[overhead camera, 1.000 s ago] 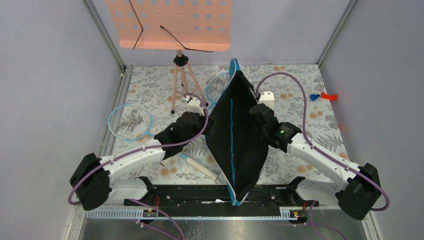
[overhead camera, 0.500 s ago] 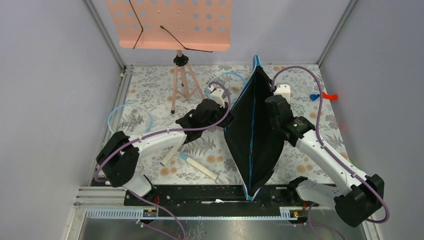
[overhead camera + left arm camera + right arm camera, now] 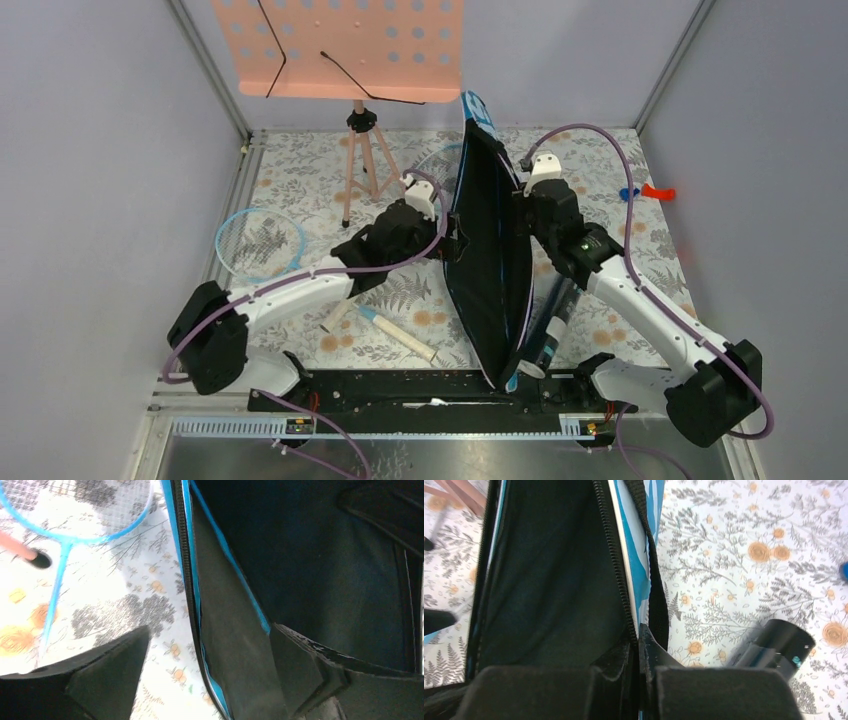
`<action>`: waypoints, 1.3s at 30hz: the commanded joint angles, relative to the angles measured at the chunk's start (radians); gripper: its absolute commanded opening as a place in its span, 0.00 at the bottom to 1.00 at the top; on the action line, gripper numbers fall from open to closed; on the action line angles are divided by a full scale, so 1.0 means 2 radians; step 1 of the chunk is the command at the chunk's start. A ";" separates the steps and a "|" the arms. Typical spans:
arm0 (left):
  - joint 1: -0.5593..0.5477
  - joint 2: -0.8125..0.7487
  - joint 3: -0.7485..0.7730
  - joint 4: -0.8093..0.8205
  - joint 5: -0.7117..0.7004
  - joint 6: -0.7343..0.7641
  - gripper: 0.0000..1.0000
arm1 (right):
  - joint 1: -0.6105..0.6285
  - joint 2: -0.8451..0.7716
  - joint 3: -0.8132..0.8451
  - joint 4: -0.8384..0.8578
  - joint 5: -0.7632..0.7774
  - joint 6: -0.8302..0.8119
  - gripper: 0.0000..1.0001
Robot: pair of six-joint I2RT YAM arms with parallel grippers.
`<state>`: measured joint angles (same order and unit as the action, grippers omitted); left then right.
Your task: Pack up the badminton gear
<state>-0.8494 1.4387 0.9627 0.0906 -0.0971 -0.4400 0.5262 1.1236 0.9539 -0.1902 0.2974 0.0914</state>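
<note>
over the middle of the counter (image 3: 300, 170): the racket bag (image 3: 490, 260) is held on edge between both arms, unzipped, with its black lining exposed.
left gripper (image 3: 210, 672): its fingers are spread wide, one outside the bag's zip edge and one inside against the lining; nothing is pinched.
right gripper (image 3: 640, 680): its fingers are pressed together on the bag's opposite zip edge.
tube (image 3: 553, 322): it is laid flat on the counter just right of the bag, under the right arm, with one end toward the near edge.
first racket (image 3: 260, 242): it is laid flat at the left of the counter, well apart from the bag.
second racket (image 3: 440, 160): its head and shaft are seen, behind the bag and partly hidden.
music stand (image 3: 340, 45): it is stood at the far left on its tripod.
</note>
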 commanded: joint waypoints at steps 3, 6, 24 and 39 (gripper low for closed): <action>0.002 -0.102 -0.071 -0.029 -0.021 0.033 0.99 | -0.002 0.015 -0.010 0.011 0.027 0.036 0.00; 0.005 -0.141 -0.090 -0.086 -0.072 0.032 0.99 | -0.002 0.016 -0.010 0.015 0.028 0.035 0.00; 0.157 0.087 0.000 -0.159 -0.032 0.057 0.91 | -0.002 0.032 -0.007 0.005 0.013 0.020 0.00; 0.114 0.187 0.061 -0.189 -0.001 0.087 0.23 | -0.002 0.012 -0.021 0.001 0.049 0.006 0.00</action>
<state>-0.5678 1.7786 1.0386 -0.2710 -0.0906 -0.2901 0.5262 1.1973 0.9104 -0.2352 0.3553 0.1188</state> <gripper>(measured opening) 0.319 0.033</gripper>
